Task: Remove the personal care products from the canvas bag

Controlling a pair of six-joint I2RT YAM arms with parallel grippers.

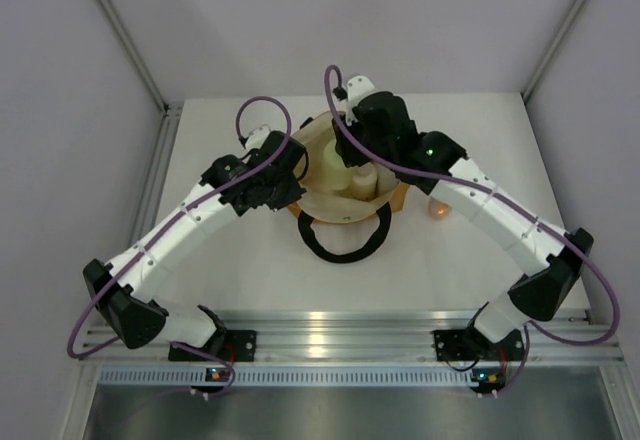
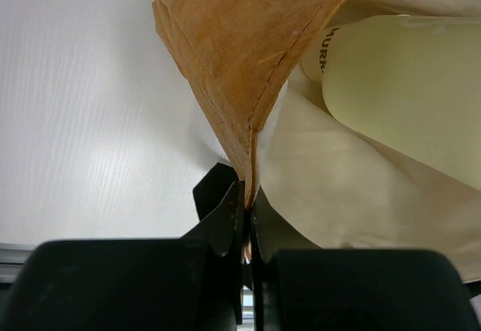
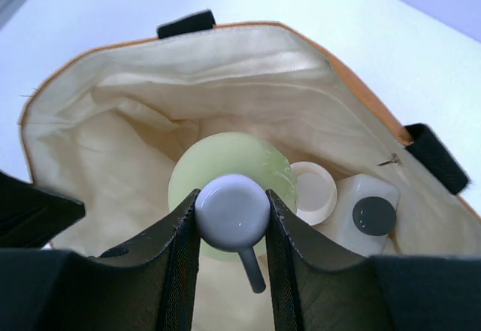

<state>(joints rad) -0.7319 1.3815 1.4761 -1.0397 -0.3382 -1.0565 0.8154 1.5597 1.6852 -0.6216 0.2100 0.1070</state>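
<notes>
The canvas bag (image 1: 318, 203) stands at the table's middle back, its mouth open and a black handle loop (image 1: 345, 243) lying in front. My left gripper (image 2: 249, 209) is shut on the bag's rim (image 2: 248, 83) at its left side. My right gripper (image 3: 233, 212) reaches into the bag from above and is shut on the white pump top (image 3: 231, 209) of the yellow-green bottle (image 3: 259, 162). Beside it inside the bag (image 3: 113, 135) stand the short cream cylinder (image 3: 314, 190) and the clear bottle with black cap (image 3: 373, 216). The orange bottle with pink cap (image 1: 438, 207) lies on the table right of the bag.
White table (image 1: 250, 270) inside grey walls. A metal rail (image 1: 340, 340) runs along the near edge at the arm bases. The right arm's forearm (image 1: 490, 205) crosses above the orange bottle.
</notes>
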